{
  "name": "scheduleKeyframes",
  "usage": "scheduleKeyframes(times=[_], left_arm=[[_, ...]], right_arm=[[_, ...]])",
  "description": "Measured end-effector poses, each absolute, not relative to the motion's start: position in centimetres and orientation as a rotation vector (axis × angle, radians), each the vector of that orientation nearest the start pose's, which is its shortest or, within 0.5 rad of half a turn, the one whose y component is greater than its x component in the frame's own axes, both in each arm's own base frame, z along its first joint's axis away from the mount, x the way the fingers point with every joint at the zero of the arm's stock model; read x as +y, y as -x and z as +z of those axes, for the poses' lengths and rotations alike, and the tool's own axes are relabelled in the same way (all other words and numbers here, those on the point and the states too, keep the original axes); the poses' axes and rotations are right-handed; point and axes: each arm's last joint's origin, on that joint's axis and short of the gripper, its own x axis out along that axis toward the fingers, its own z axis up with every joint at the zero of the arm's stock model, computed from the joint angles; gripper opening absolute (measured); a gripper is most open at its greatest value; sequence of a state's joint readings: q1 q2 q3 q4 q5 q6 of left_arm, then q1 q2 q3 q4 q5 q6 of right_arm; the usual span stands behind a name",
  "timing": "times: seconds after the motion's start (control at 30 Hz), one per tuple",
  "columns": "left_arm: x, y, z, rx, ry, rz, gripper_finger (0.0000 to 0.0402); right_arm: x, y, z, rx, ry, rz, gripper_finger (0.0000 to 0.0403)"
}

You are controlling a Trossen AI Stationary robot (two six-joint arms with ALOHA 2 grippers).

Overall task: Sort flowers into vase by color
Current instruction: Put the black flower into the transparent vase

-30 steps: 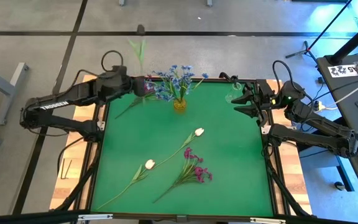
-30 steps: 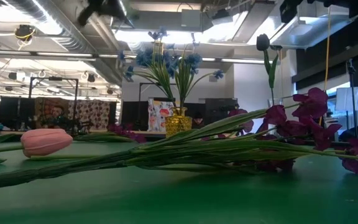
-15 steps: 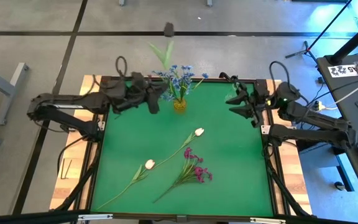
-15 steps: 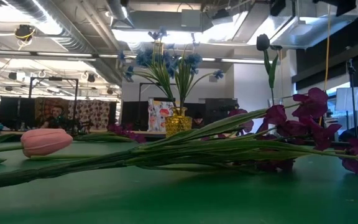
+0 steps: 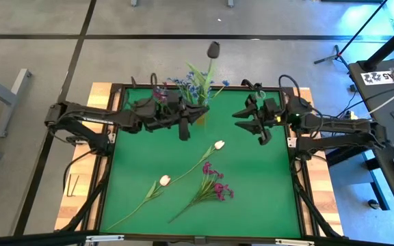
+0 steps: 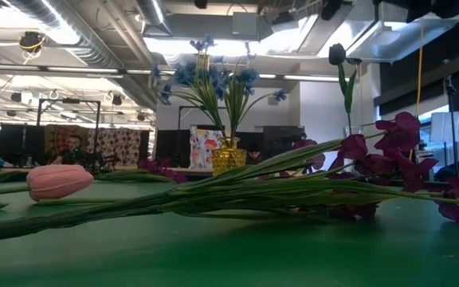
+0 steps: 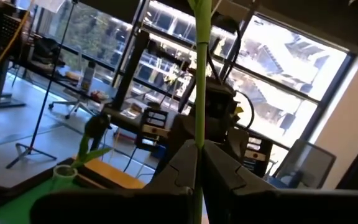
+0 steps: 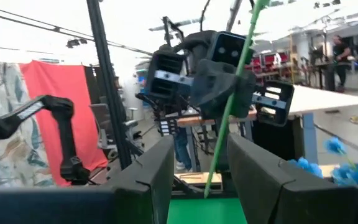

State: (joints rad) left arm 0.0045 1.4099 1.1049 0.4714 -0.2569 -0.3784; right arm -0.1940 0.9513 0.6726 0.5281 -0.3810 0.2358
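My left gripper (image 5: 194, 113) is shut on a long green-stemmed flower (image 5: 209, 65) whose bud (image 5: 213, 49) looks dark from above. It holds the flower upright right by the yellow vase (image 6: 228, 156) of blue flowers (image 5: 197, 85) at the far edge. My right gripper (image 5: 243, 121) hovers open to the right of the vase, facing the held stem (image 8: 229, 124), with nothing between its fingers. Two white tulips (image 5: 219, 145) (image 5: 164, 180) and a magenta bunch (image 5: 215, 186) lie flat on the green mat. My left gripper pinches the flower's bare stem (image 7: 199, 134) between its two fingers, well below the leaves. The fingers lie level, come from the table's left and cross the stem. The flower is lifted clear, near upright with the bud on top, and its lower end (image 8: 207, 186) hangs below the fingers.
A second magenta flower (image 5: 159, 92) lies under my left arm at the far left. Another dark-budded flower (image 6: 338, 56) stands upright at the far right. The raised table frame (image 5: 115, 150) borders the green mat (image 5: 258, 184).
My left gripper has swung along the far edge toward the table's right, up to the yellow vase. It has turned level and carried the flower, whose bud has travelled right. My right gripper has moved toward the table's left, nearer the vase, and stays open.
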Motion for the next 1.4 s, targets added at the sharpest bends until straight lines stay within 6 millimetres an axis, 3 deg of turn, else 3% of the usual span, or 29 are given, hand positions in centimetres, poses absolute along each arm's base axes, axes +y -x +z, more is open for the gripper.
scheduleKeyframes(times=[0.17,0.4,0.6,0.97,1.13,1.4], left_arm=[[0.5,-33.9,34.8,-0.191,0.372,0.218,0.0006],[-0.1,-35.1,33.1,-0.124,0.365,0.213,0.0007],[-0.7,-35.9,31.9,-0.081,0.361,0.205,0.0007],[-1.6,-37.3,29.4,-0.019,0.378,0.209,0.0007],[-1.5,-37.3,29.4,-0.023,0.379,0.214,0.0007],[-1.5,-37.3,29.4,-0.023,0.378,0.222,0.0007]], right_arm=[[-3.4,-22.7,32.4,-0.159,-0.180,0.208,0.0149],[-3.7,-24.0,33.5,-0.173,-0.168,0.209,0.0149],[-3.7,-24.2,34.6,-0.179,-0.172,0.198,0.0149],[-3.8,-24.3,34.4,-0.161,-0.177,0.190,0.0145],[-3.8,-24.3,34.0,-0.122,-0.188,0.185,0.0116],[-3.8,-24.3,33.8,-0.099,-0.184,0.182,0.0021]])
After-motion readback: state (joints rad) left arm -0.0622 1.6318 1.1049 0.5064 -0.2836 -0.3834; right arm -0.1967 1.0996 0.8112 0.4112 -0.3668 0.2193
